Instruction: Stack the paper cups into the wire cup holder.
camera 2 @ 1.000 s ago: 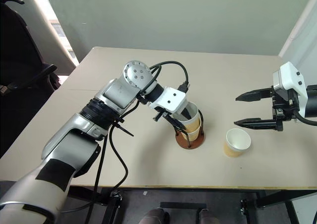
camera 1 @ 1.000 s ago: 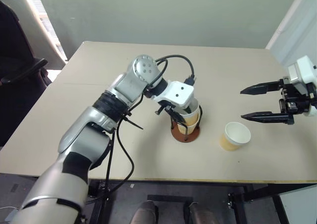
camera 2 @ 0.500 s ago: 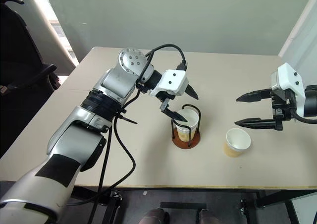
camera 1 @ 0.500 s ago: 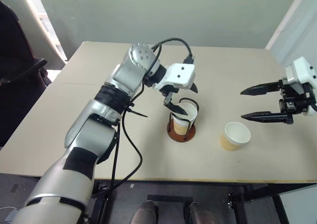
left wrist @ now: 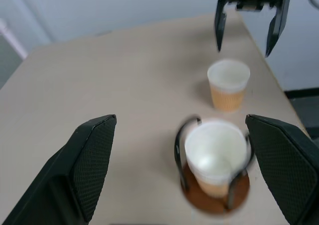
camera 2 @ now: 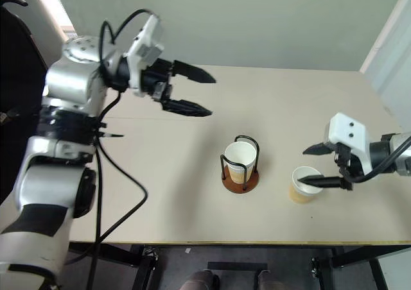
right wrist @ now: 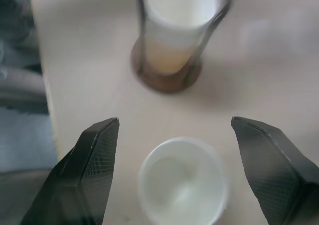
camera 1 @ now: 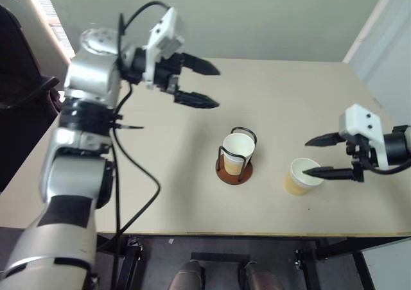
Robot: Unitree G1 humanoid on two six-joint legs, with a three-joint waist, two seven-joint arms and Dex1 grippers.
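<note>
Now that the left gripper [camera 1: 198, 83] has let go and pulled up and away from the wire holder [camera 1: 234, 167], its fingers stand spread wide and empty, high over the far left part of the table [camera 1: 160, 194]. A second ago it was down at the holder with a cup between its fingers; that cup now sits nested in the stack of cups [camera 1: 238, 151] inside the wire loops, upright, rim just above the wires. From the left gripper the holder lies ahead and below, well apart

- Right gripper [camera 1: 319, 155]: has come down and in toward the last loose cup [camera 1: 302, 175], which stands upright on the table just beside the holder. Fingers spread, nothing held; in the right wrist view one finger [right wrist: 88, 170] sits to either side of the cup's white mouth, with the holder straight beyond it
- Whether a fingertip already touches the rim: cannot tell

Judgement: placement by the left arm looks done; one cup is left out. Next step is likely a close on that cup, then lift and drop into the stack. Risk: squeezing the thin paper wall out of round, or clipping a wire loop on entry
</note>
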